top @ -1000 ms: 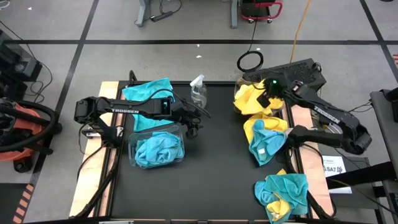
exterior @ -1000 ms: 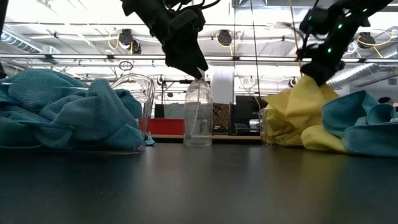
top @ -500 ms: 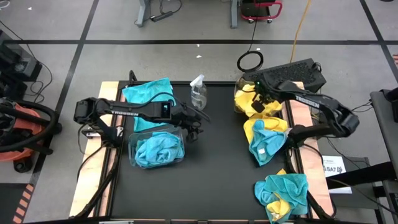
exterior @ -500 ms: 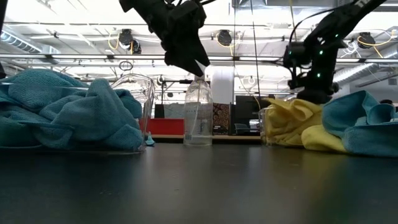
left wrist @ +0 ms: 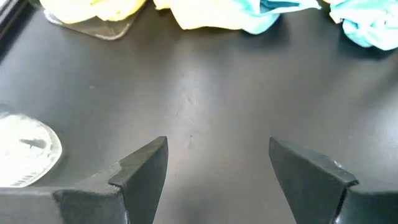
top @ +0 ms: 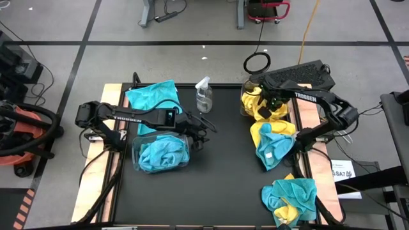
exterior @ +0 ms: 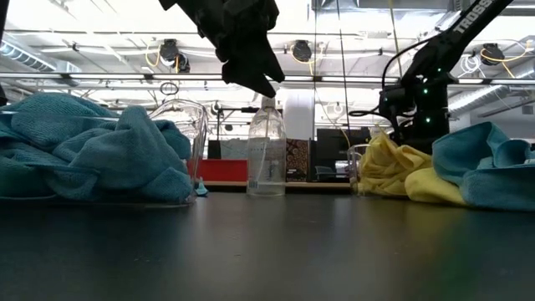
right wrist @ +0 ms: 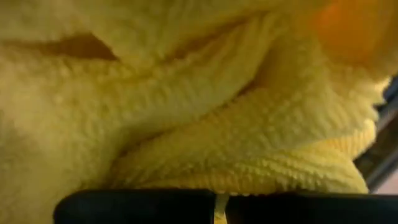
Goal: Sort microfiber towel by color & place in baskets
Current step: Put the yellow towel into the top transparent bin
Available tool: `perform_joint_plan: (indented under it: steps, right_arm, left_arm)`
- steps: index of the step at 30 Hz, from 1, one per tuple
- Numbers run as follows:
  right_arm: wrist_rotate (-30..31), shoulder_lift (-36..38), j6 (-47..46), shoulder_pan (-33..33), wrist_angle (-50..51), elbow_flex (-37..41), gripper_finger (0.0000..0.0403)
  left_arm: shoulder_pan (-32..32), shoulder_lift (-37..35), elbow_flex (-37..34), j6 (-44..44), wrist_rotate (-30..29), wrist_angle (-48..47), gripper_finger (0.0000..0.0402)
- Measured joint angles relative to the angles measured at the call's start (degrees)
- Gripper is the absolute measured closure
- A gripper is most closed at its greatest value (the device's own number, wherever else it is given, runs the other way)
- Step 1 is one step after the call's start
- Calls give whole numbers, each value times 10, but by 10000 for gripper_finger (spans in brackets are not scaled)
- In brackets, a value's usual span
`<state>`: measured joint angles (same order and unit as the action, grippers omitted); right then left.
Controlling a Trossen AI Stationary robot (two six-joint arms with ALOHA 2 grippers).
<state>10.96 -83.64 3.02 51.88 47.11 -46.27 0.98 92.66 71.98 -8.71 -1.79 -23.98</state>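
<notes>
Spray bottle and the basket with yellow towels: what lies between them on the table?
Nothing: in the high view the black mat is bare between the spray bottle and the yellow-towel basket; the low view agrees.

"TROSSEN" stood in white letters along the left arm (top: 131, 117), behind its gripper, and again on the right arm (top: 305, 97), behind its own. In the low view the same word ran up the right arm's link (exterior: 471, 14). A white label (top: 343, 171) beyond the right arm read "SA7".
</notes>
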Motion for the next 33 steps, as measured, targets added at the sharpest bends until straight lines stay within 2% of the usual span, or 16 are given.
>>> perform_joint_plan:
  steps: [3, 7, 14, 19, 24, 28, 33]
  right_arm:
    - [-8, -4, -1, 0, 0, 0, 388]
    - [-9, 15, -2, 0, 13, 2, 345]
    - [-14, 99, -29, 0, 38, 3, 251]
    - [-39, 164, -48, 0, 43, 3, 202]
    - [-43, 220, -78, 0, 53, 3, 177]
    - [-61, 263, -92, 0, 62, 2, 172]
    - [-126, 313, -86, 0, 63, 2, 168]
  left_arm:
    - [0, 0, 6, 2, 0, 1, 116]
    - [0, -6, 10, 5, 1, -1, 116]
    - [1, -40, 10, 5, 0, -2, 116]
    - [2, -67, 11, 15, 0, -7, 116]
    - [8, -86, 11, 22, -4, -9, 116]
    - [10, -96, 11, 18, -7, -11, 116]
    - [10, -110, 11, 7, -6, -9, 116]
